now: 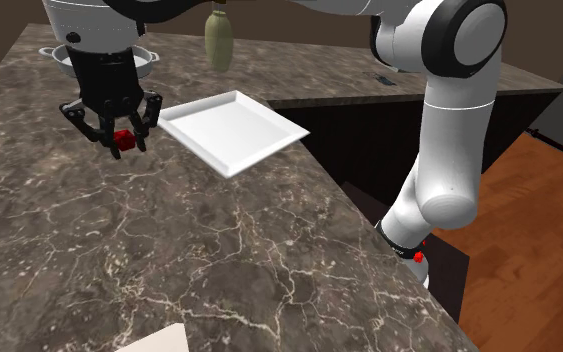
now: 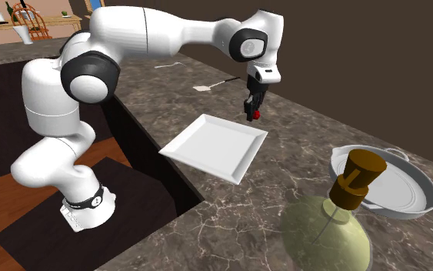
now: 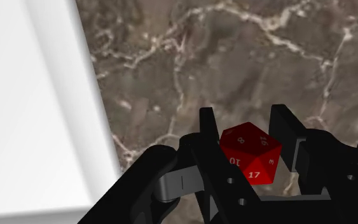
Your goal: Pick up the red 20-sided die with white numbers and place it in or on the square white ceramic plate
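A: Where is the red twenty-sided die (image 3: 250, 156)?
B: Clasped between the two fingers of the black gripper (image 1: 121, 140), which close narrowly on its sides, above the marble countertop (image 1: 219, 250), just beside the square white plate (image 1: 234, 130)

One red die (image 3: 250, 156), one white plate (image 2: 214, 146), one green bottle (image 2: 326, 231), one handled pan (image 2: 395, 185).

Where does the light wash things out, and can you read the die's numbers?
Wrist view: the plate is washed nearly flat white; the red die is evenly lit, its 17 legible. Shoulder view: the plate's rim shows grey shading; the die's numbers are too small.
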Motion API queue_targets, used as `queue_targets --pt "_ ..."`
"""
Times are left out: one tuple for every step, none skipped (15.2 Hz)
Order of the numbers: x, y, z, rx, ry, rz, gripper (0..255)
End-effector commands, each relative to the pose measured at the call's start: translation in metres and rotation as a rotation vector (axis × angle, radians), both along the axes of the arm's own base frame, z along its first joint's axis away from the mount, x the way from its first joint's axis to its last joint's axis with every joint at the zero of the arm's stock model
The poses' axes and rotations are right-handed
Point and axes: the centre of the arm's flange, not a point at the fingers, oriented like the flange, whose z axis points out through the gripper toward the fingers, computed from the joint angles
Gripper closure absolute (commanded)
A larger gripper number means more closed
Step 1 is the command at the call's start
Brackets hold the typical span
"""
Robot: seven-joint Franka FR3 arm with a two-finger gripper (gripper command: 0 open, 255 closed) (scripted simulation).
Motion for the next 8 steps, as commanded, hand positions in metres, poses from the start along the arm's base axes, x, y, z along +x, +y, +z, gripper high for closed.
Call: queue_targets --pt "0.000 0.000 0.005 0.000 0.000 0.000 255" --pt "0.000 0.000 0.011 0.000 0.000 0.000 255" --pt "0.000 0.000 0.016 0.000 0.000 0.000 255" --pt "0.000 0.000 0.021 0.000 0.000 0.000 255" --pt "0.000 0.000 0.026 0.000 0.000 0.000 255" --pt "0.000 0.000 0.032 0.000 0.000 0.000 255" --pt "0.000 0.000 0.037 0.000 0.000 0.000 255" --pt "0.000 0.000 0.042 0.000 0.000 0.000 255"
